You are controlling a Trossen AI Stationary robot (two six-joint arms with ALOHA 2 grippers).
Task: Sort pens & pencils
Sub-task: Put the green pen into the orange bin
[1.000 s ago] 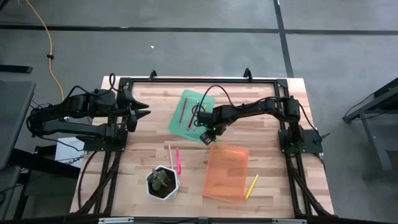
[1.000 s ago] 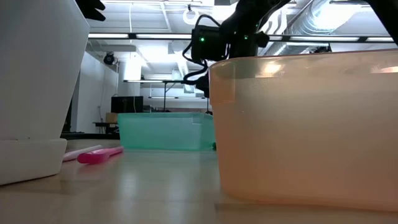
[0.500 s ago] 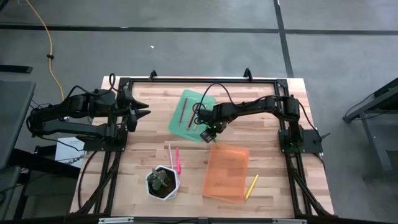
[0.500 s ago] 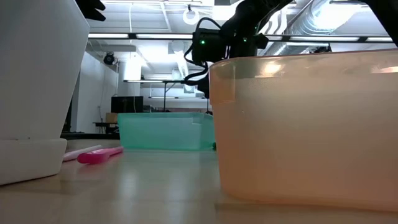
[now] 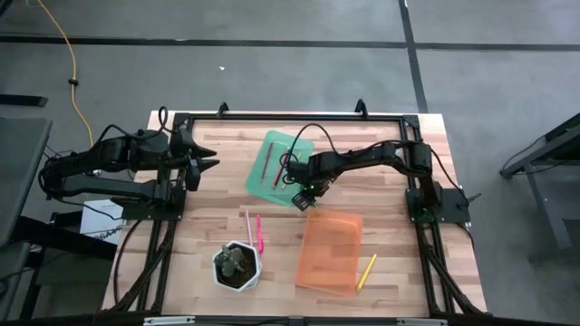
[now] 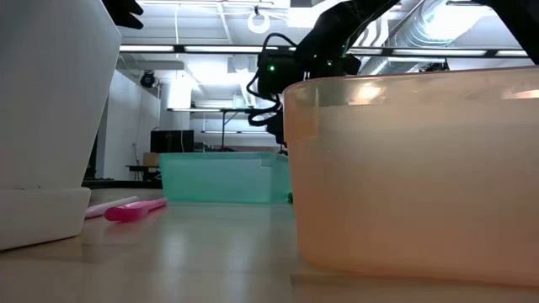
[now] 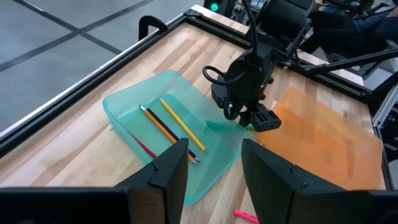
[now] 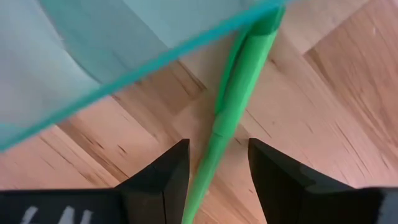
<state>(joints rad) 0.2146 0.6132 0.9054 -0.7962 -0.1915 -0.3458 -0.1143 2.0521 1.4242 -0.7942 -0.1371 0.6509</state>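
My right gripper is open and points down at the near right corner of the green tray. A bright green pen lies on the table there; one end is tucked under the tray's edge and its shaft runs between my fingers, which stand apart from it. Four pencils, red, orange, dark and yellow, lie in the green tray. A pink pen and a pale one lie beside the pot, and a yellow one lies right of the orange tray. My left gripper waits open at the left edge.
The orange tray sits just near of my right gripper. The white plant pot stands at the near edge, left of it. Bare wood lies between the green tray and the left arm.
My right gripper has sunk a little toward the table at the green tray's corner. Nothing else has moved.
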